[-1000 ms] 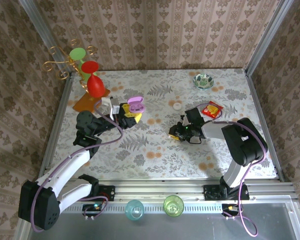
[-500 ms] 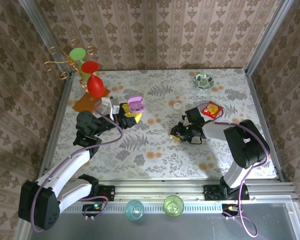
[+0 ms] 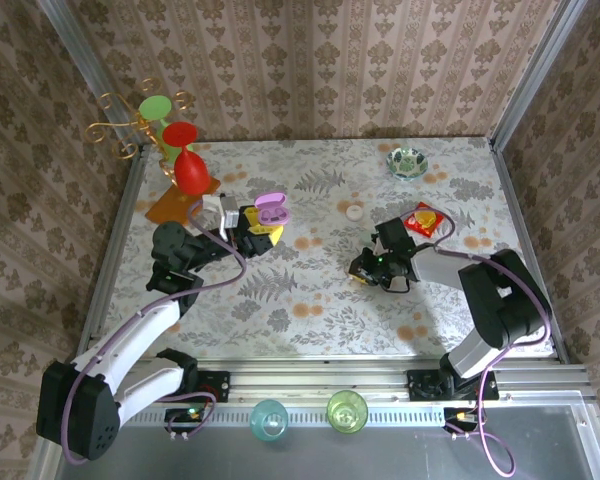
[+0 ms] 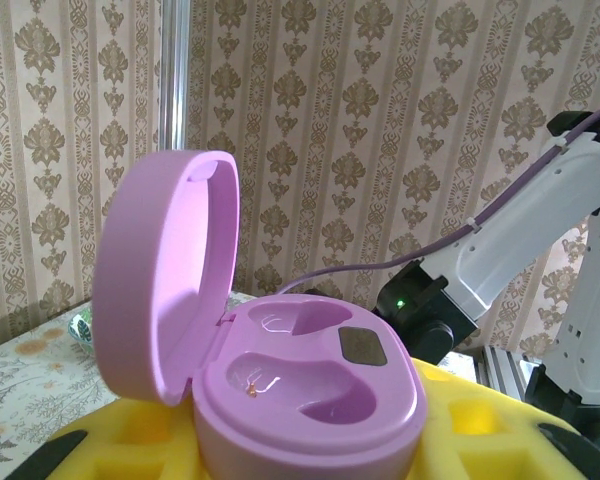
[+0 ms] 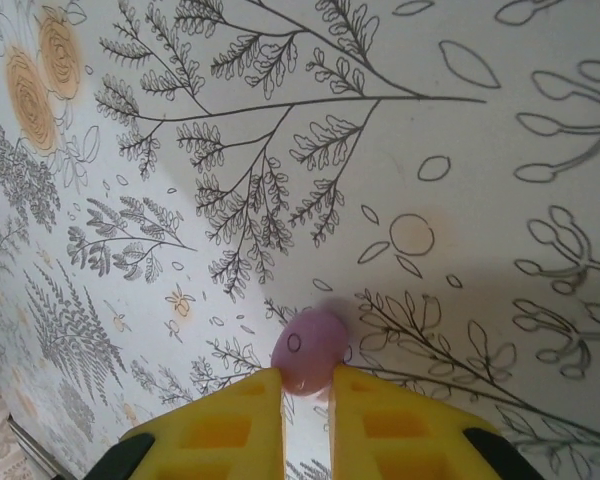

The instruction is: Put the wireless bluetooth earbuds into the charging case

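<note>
case [image 4: 310, 400], one, open, clamped in left gripper [image 3: 262, 228]; right gripper [image 5: 306, 398] pinches one earbud [image 5: 308, 348].

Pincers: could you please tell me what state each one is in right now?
Left pincer: closed on the open lilac case.
Right pincer: closed on a lilac earbud, pinched at its tips.

Left pincer [image 3: 252, 222] holds open lilac case [image 3: 272, 209]; right pincer [image 3: 361, 271] at table [image 3: 310, 300].
</note>
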{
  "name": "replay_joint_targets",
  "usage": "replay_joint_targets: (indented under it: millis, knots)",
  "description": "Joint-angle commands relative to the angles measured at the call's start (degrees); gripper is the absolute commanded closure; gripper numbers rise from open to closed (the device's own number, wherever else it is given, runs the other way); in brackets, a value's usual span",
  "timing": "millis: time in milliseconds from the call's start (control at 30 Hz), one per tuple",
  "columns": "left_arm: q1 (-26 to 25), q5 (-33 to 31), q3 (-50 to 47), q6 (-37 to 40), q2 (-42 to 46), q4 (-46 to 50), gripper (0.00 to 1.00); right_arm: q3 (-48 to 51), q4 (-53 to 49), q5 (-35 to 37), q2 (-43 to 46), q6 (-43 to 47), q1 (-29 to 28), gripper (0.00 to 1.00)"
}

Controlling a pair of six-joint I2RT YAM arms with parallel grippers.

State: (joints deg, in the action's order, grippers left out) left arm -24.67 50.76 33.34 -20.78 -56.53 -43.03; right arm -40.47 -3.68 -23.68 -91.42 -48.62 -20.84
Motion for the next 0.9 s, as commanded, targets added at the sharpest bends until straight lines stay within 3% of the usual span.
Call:
replay_joint_targets:
  millis: [0,400,667,867]
  knots:
    - [0.4,-0.1,-0.1,0.4,-0.6,-3.1,0.76,1.6,-3.8,3.6,1.3,0.1,0.9,0.85]
    - [0.3,0.2,0.1,-0.6,-1.6,-4.4,0.77,0.7,-7.3,3.9,3.0,4.7,2.0,0.82]
    - [0.3,0.1,0.0,-0.5,-1.3,-4.4,0.77,-5.0,-9.8,2.7,4.4,16.4,1.9,0.66]
    - [0.3,-0.1,-0.1,-0.2,-1.4,-4.6,0.77,-12.5,-11.8,-0.3,-3.9,22.2,2.0,0.56]
